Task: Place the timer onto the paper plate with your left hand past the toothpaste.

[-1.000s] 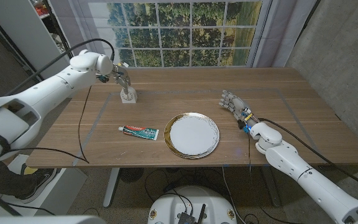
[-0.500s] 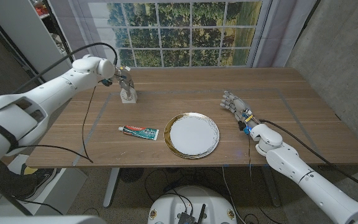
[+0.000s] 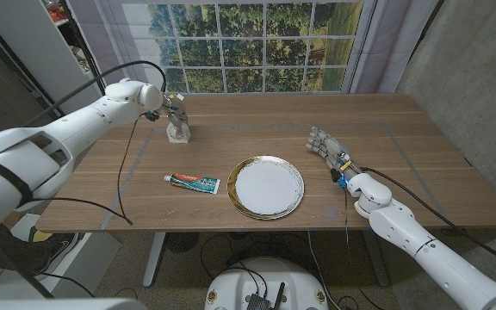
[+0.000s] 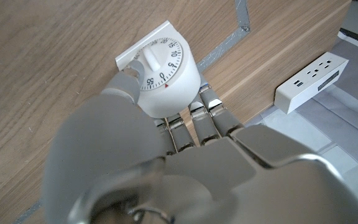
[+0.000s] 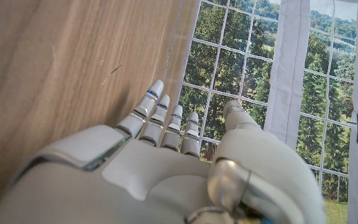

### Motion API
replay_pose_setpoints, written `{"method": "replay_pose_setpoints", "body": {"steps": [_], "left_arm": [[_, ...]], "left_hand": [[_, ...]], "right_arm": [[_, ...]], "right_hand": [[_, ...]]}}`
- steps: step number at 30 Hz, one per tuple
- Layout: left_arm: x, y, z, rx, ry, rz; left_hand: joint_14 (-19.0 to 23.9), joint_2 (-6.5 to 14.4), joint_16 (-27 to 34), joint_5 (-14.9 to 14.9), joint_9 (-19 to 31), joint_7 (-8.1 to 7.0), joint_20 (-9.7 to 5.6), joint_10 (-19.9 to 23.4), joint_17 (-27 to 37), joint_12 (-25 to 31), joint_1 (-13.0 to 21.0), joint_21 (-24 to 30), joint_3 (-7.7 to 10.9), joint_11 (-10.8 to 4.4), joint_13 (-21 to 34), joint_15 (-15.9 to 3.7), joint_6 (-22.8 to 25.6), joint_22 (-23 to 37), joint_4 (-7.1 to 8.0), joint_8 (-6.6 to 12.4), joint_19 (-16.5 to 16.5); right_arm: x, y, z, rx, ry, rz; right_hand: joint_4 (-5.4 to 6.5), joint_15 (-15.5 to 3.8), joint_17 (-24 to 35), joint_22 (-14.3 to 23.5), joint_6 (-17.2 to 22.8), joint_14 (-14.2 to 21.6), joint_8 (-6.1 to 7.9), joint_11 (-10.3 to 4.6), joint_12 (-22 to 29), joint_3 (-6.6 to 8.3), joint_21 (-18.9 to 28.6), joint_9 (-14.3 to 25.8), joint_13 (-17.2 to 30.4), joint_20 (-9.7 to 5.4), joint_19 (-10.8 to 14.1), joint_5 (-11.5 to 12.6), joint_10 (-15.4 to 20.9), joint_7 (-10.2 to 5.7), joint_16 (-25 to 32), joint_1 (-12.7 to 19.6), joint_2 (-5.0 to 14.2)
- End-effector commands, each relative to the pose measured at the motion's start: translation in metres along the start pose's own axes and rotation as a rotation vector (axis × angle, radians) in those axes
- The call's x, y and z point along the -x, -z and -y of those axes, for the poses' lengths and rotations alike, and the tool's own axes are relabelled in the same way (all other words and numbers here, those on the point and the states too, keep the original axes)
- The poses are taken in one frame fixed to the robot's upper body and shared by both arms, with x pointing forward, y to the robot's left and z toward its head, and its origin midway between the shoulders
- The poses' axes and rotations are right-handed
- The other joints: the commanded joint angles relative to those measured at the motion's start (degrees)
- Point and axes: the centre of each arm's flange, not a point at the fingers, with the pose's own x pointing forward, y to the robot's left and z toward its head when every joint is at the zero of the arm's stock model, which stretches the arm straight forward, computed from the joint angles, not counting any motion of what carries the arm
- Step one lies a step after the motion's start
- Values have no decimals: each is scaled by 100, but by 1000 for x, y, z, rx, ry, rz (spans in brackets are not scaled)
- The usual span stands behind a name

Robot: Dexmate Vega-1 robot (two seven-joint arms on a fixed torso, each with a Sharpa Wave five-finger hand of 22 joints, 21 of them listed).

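Nearest, at the table's (image 3: pixel 420 172) front middle: paper plate (image 3: pixel 268 187), white with a gold rim, nothing on it. Just to its left, toothpaste (image 3: pixel 192 182), lying flat on the wood, tube end close to the plate's rim, apart from it. Over on the right side, right hand (image 3: pixel 325 145) (image 5: pixel 166 162) holding nothing, fingers loosely spread and stretched out over the tabletop toward the window (image 3: pixel 257 43) (image 5: pixel 260 68), well apart from plate and tube. Farther back, at the table's left rear beyond the toothpaste: timer (image 3: pixel 177 129) (image 4: pixel 160 71), small and white, with a round dial face and numbered ring on a square base plate. Left hand (image 3: pixel 167 108) (image 4: pixel 166 155) closed around it, fingers (image 4: pixel 204 109) along one side of the round body, thumb pressed against the other by the dial; whether the base is on the wood or just clear of it, hard to tell. Black cable (image 3: pixel 123 146) looping down from that arm across the left part of the tabletop. Seen at the table's back edge from the left wrist, a white power strip (image 4: pixel 311 81). Farthest back, behind the table, gridded window panes with green trees.
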Motion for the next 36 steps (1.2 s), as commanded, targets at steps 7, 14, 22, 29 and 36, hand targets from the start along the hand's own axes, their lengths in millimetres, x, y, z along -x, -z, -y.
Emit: {"method": "replay_pose_setpoints", "body": {"steps": [7, 14, 22, 29, 36], "left_arm": [[20, 7, -19, -3, -44, -14], [44, 3, -40, -15, -81, 6], [77, -2, -70, -36, -125, 36], [108, -1, -101, -54, -167, 27], [129, -3, -126, -52, -170, 41]], "left_hand": [[180, 197, 140, -26, 65, 18, -72, 311, 177, 139, 339, 110, -37, -101, 174, -1040, 249, 50, -58, 116, 93], [128, 199, 77, -51, 90, 46, -67, 263, 178, 127, 327, 143, -84, -69, 241, -989, 326, 66, 3, 151, 64], [130, 205, 54, -57, 99, 48, -57, 276, 175, 132, 323, 160, -97, -88, 268, -990, 332, 71, 28, 153, 58], [138, 217, 37, -61, 106, 38, -52, 257, 175, 124, 319, 175, -107, -90, 293, -989, 335, 75, 51, 153, 51], [142, 224, 15, -66, 113, 56, -51, 241, 176, 115, 320, 192, -118, -93, 320, -992, 301, 79, 70, 138, 43]], "right_arm": [[2, 3, -2, -12, 1, -3], [1, 4, -4, -8, -15, -6], [-4, 3, -5, -10, -28, -9], [-6, 5, -5, -16, -38, -13], [-9, 5, -5, -25, -42, -8]], "right_hand": [[-32, -422, -13, 13, 47, 41, 42, 14, 26, -1, -46, -13, -10, -59, 55, 24, 34, -6, 26, -10, 58], [-39, -420, -22, 14, 58, 44, 45, 17, 27, -1, -64, -19, -17, -54, 66, 25, 37, -6, 30, -10, 64], [-46, -401, -35, 14, 61, 48, 45, 28, 30, -7, -93, -28, -27, -54, 80, 25, 46, -2, 37, -17, 69], [-53, -403, -45, 14, 65, 48, 45, 27, 27, -9, -121, -36, -36, -53, 89, 25, 38, -1, 42, -20, 77], [-62, -398, -57, 15, 64, 51, 44, 18, 28, -10, -145, -43, -45, -48, 105, 27, 41, -4, 47, -21, 83]]}}
